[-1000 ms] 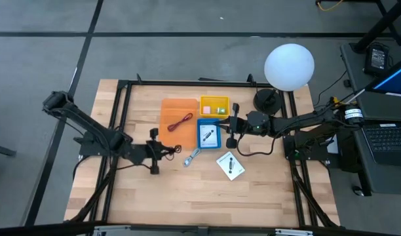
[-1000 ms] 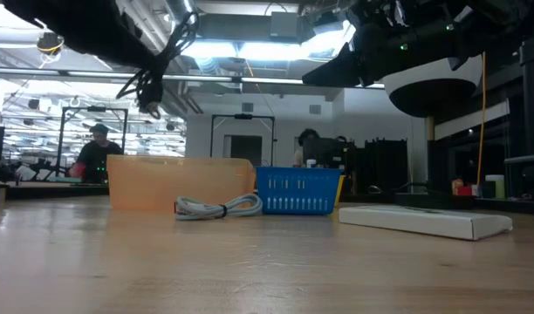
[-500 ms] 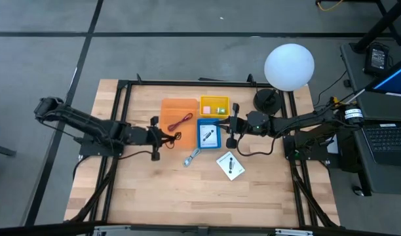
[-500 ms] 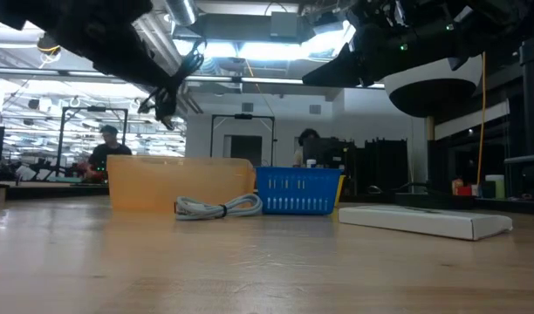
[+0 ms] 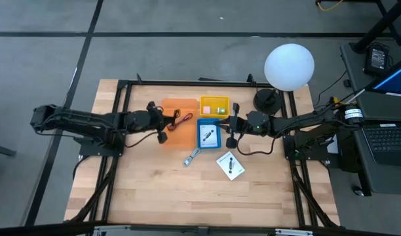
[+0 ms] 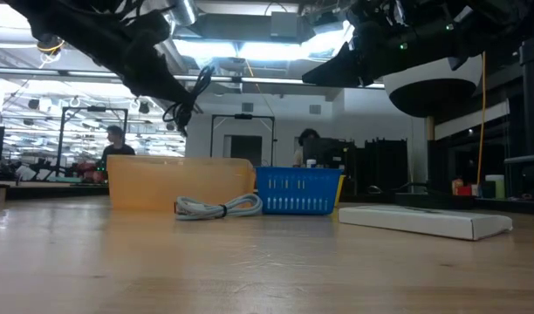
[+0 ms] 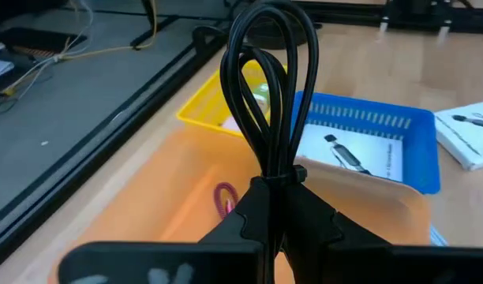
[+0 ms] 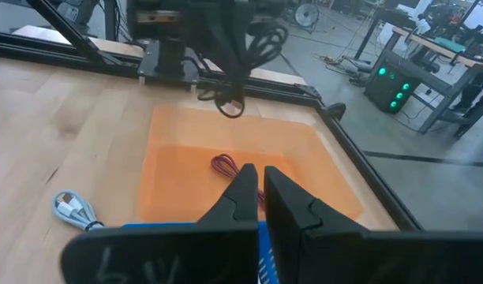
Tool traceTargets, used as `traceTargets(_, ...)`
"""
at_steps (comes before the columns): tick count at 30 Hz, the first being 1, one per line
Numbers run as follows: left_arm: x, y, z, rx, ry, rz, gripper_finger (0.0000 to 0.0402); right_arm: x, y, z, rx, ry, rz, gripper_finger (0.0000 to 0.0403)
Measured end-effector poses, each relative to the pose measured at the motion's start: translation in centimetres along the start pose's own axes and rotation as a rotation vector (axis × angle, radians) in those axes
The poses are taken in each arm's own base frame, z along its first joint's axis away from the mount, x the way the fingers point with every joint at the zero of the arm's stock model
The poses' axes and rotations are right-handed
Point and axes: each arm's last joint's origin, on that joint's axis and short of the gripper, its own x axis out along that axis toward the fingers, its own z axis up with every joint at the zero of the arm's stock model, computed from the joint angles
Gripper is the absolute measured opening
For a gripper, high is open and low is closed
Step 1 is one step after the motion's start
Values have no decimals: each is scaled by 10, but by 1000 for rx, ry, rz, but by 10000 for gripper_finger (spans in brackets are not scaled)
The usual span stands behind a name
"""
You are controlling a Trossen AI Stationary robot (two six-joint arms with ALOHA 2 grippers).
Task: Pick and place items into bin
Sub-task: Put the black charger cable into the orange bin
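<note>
Risk sits with the black cable (image 7: 269, 102), whose loops stand up out of the left gripper (image 7: 273, 177); the fingers are pinched shut on its gathered end and nothing else holds it. The gripper hangs above the orange bin (image 5: 179, 121), near its 9 o'clock edge in the high view, where the red cable (image 5: 181, 120) already lies. If the fingers part while the gripper is this close to the rim, the springy loops could land half over the wall and slide onto the table (image 5: 161, 196); a loop could also catch on a finger and ride away with the arm. Moving further toward the bin's middle before release looks the safer judgement. The right gripper (image 5: 230, 129) waits at about 3 o'clock from the blue basket (image 5: 208, 134), fingers closed on nothing, high enough that it should not meet the left arm, though the two face each other across the bins. At 12 o'clock from the basket is the yellow tray (image 5: 213, 105) with small pink and green pieces in it. A white card (image 5: 209, 135) lies in the basket, and a flat white box rests on the table at about 5 o'clock from it. The coiled grey-blue cable (image 5: 191, 157) lies loose just off the basket's 7 o'clock corner. Nothing stands between the cable and the bin floor. A person shows far behind the table in the low view.
</note>
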Motion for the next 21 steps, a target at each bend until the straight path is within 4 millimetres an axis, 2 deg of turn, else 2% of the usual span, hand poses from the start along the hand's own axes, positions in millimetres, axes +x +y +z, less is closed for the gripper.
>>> traceTargets(4, 2, 4, 0, -33, 5, -4, 16, 0, 0, 0, -1, 0, 0, 7)
traceTargets(11, 8, 11, 7, -206, 52, -57, 17, 0, 0, 0, -2, 0, -1, 7)
traceTargets(15, 17, 13, 14, -254, 204, -26, 17, 0, 0, 0, -2, 0, -1, 7)
traceTargets(21, 34, 14, 32, -231, 411, 40, 17, 0, 0, 0, -2, 0, -1, 7)
